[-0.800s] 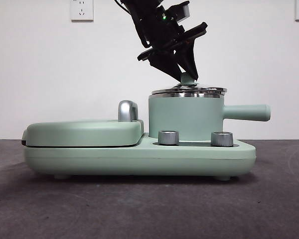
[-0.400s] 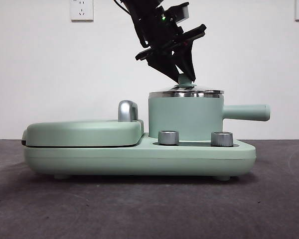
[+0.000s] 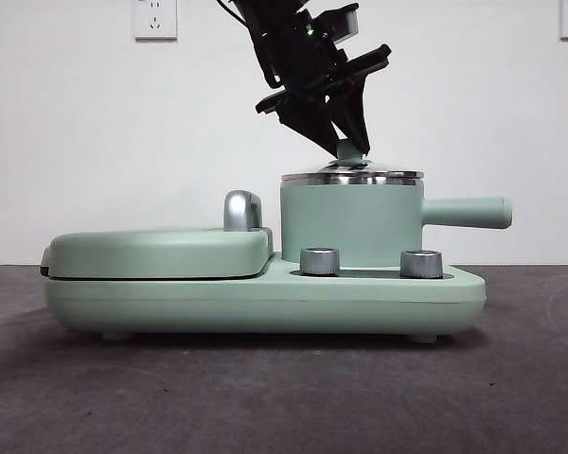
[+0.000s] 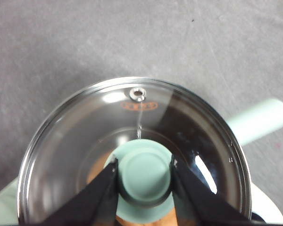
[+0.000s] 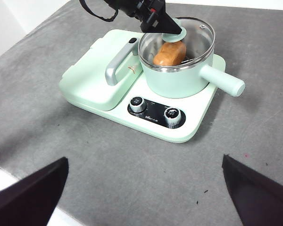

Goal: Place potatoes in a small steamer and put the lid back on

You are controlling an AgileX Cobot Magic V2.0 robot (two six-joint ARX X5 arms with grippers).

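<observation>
The small steamer (image 3: pixel 350 222) stands on the right half of the mint-green cooker base (image 3: pixel 265 303), its handle pointing right. The lid (image 3: pixel 352 176) lies flat on its steel rim. My left gripper (image 3: pixel 350 142) reaches down from above and is shut on the lid's green knob (image 4: pixel 144 172), one jaw on each side. The potato (image 5: pixel 170 53) lies inside the pot and shows through the glass (image 4: pixel 98 167). My right gripper (image 5: pixel 144 188) is open, high above the table in front of the cooker, holding nothing.
The flat griddle cover (image 3: pixel 156 253) with its chrome handle (image 3: pixel 243 210) fills the cooker's left half. Two steel dials (image 3: pixel 320 261) (image 3: pixel 421 263) sit on the base in front of the pot. Grey table (image 5: pixel 108 160) surrounds the cooker.
The lid has settled a little lower and now sits level on the pot's rim. The left gripper has shifted slightly left, still on the knob.
</observation>
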